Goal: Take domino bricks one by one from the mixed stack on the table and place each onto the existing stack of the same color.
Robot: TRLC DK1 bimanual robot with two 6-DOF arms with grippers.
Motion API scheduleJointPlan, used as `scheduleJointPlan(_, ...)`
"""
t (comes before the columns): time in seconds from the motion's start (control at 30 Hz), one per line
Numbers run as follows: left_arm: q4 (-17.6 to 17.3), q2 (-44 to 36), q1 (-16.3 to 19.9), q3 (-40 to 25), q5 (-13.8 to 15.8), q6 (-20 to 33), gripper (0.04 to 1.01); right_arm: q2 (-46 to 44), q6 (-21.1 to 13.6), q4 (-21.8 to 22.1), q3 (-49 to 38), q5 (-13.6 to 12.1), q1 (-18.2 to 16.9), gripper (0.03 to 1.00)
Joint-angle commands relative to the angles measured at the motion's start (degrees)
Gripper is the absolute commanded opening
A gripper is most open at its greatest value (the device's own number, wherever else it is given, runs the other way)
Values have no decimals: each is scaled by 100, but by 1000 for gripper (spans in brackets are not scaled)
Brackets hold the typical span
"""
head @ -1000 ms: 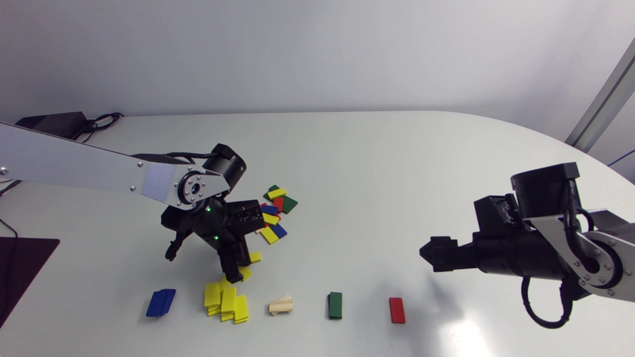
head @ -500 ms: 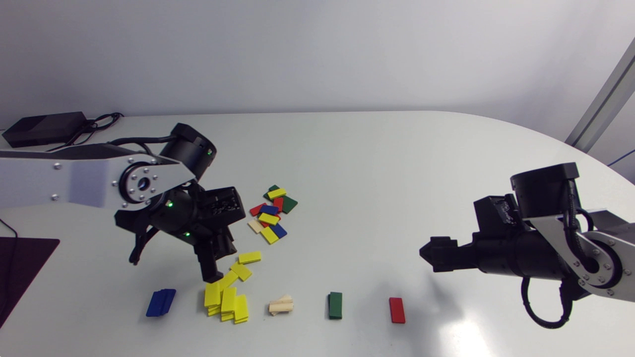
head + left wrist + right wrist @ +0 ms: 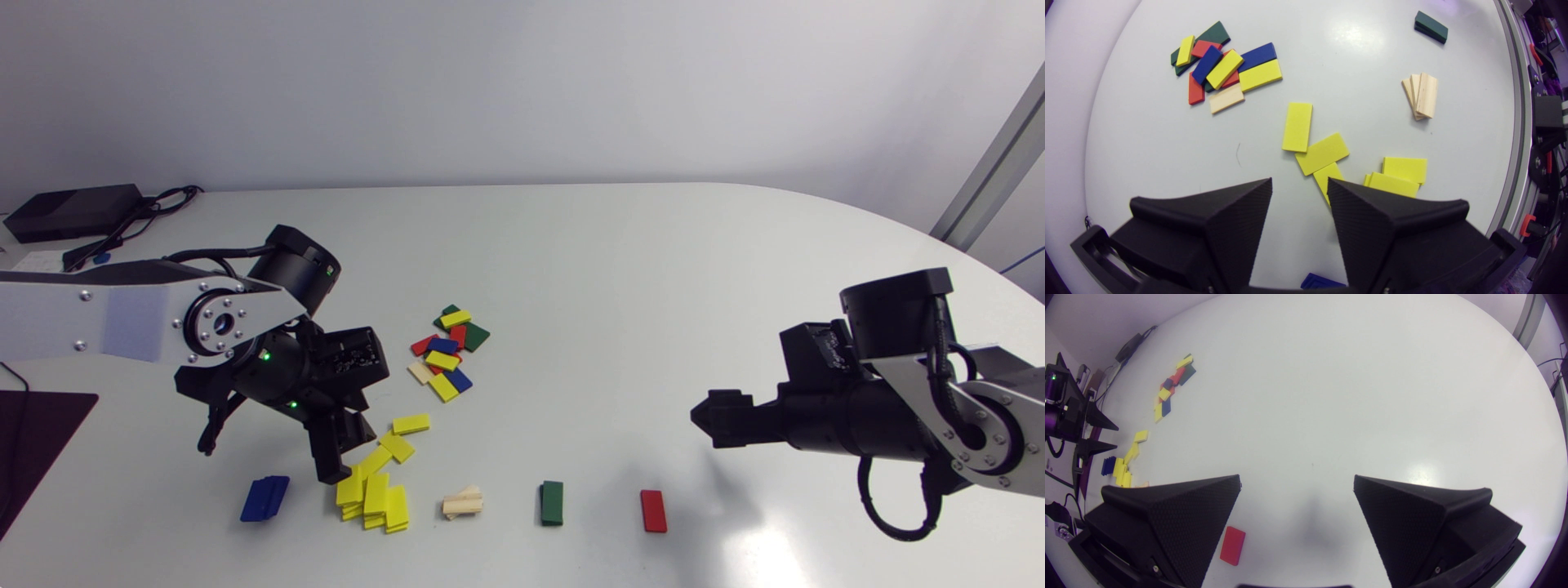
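The mixed pile (image 3: 447,351) (image 3: 1224,69) of red, blue, yellow, green and wood bricks lies mid-table. Along the front edge stand a blue stack (image 3: 264,498), a spilled yellow stack (image 3: 374,500) (image 3: 1400,175), a fanned wood stack (image 3: 463,502) (image 3: 1421,94), a green stack (image 3: 552,502) and a red brick (image 3: 653,510) (image 3: 1233,545). Three loose yellow bricks (image 3: 397,446) (image 3: 1322,153) trail from the yellow stack toward the pile. My left gripper (image 3: 331,469) (image 3: 1299,185) hangs open and holds nothing, between the blue and yellow stacks. My right gripper (image 3: 700,416) (image 3: 1296,482) is open, far right.
A black box with cables (image 3: 73,211) sits at the back left corner. A dark mat (image 3: 33,433) lies at the table's left edge. Bare tabletop stretches between the pile and my right arm.
My left gripper has swung left and toward the front edge, off the loose yellow bricks, and its fingers have spread. The right arm has not moved.
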Motion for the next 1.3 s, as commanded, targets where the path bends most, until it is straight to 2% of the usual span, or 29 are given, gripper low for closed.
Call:
scheduleJointPlan(0.0,31,267,-95,-7,-27,-142,790,32,-26,54,-168,48,-6,974)
scheduleJointPlan(0.07,13,505,-200,143,-27,-318,820,32,-26,54,-168,48,-6,974)
scheduleJointPlan(0.17,84,777,-350,231,-36,-318,877,14,-26,46,-168,48,-15,974)
scheduleJointPlan(0.27,92,979,-288,486,-45,-327,877,-12,-9,-7,-142,39,-23,974)
scheduleJointPlan(0.37,57,742,-174,538,-45,-327,877,-47,106,-244,25,65,3,974)
scheduleJointPlan(0.5,57,285,55,626,-45,-336,887,-126,106,-411,245,65,311,974)
scheduleJointPlan(0.63,48,311,107,697,-36,-371,887,-47,79,-394,280,215,548,974)
scheduleJointPlan(0.77,57,487,55,653,-27,-441,887,-65,26,-420,297,250,671,974)
scheduleJointPlan(0.87,66,461,90,653,-9,-485,887,-30,26,-631,482,311,996,974)
scheduleJointPlan(0.97,66,285,274,582,17,-529,887,454,35,-851,930,426,1532,974)
scheduleJointPlan(1.1,110,-14,617,371,105,-547,889,1297,-9,-930,1677,865,2209,974)
scheduleJointPlan(1.2,128,-198,969,204,307,-556,889,2106,-246,-1132,2398,1208,2745,974)
scheduleJointPlan(1.23,233,-269,1083,99,342,-556,889,2405,-404,-1176,2662,1313,2886,974)
scheduleJointPlan(1.27,347,-313,1144,-7,342,-547,889,2660,-589,-1273,2890,1542,3044,974)
